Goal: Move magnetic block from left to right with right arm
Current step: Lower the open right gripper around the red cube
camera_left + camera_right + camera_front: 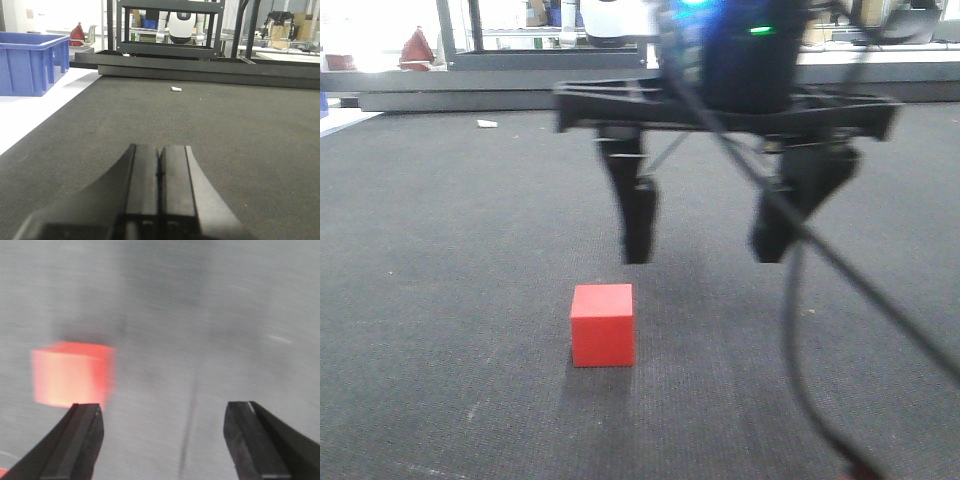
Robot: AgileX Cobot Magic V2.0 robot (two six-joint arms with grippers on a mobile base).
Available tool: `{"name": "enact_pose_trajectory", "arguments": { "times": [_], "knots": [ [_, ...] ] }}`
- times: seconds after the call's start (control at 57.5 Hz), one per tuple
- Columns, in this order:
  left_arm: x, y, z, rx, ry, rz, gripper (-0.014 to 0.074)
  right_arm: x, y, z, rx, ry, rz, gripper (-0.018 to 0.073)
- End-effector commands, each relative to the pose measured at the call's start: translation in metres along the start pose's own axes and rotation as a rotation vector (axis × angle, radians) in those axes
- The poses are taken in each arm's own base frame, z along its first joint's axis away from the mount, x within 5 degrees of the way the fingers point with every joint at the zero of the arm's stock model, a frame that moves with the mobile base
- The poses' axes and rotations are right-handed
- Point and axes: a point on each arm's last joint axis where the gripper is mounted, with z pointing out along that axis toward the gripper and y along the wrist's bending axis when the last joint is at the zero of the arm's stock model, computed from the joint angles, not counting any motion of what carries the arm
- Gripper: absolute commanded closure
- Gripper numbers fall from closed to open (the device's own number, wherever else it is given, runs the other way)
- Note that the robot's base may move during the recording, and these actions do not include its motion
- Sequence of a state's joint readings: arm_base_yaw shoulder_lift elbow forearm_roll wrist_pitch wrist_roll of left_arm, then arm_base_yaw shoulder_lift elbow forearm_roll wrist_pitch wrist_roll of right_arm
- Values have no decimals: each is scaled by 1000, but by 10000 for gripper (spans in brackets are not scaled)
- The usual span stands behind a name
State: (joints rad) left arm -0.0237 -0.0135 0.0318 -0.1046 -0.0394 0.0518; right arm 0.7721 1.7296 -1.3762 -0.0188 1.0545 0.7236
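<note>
Your right claw (704, 252) hangs spread wide, empty. The magnetic block (602, 325) sits on the bench (440, 300) below, level with its left finger, not centred; shift left before descending.

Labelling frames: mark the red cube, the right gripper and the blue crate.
red cube (602, 326), front view, its front face.
right gripper (703, 252), front view, midway between fingertips.
blue crate (25, 65), left wrist view, its side wall.
</note>
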Motion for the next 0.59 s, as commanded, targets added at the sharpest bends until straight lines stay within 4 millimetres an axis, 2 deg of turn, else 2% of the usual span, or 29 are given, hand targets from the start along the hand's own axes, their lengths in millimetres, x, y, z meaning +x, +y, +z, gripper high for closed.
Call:
{"name": "enact_pose_trajectory", "arguments": {
  "times": [0.0,0.209,0.574],
  "knots": [
    [-6,1,-1,-6,-90,-4,722,-7,15,-20,-54,-61,-19,-37],
    [-6,1,-1,-6,-90,-4,722,-7,37,-1,-72,-22,-23,-37],
    [-6,1,-1,-6,-90,-4,722,-10,43,34,-41,18,20,-37]
  ]
}}
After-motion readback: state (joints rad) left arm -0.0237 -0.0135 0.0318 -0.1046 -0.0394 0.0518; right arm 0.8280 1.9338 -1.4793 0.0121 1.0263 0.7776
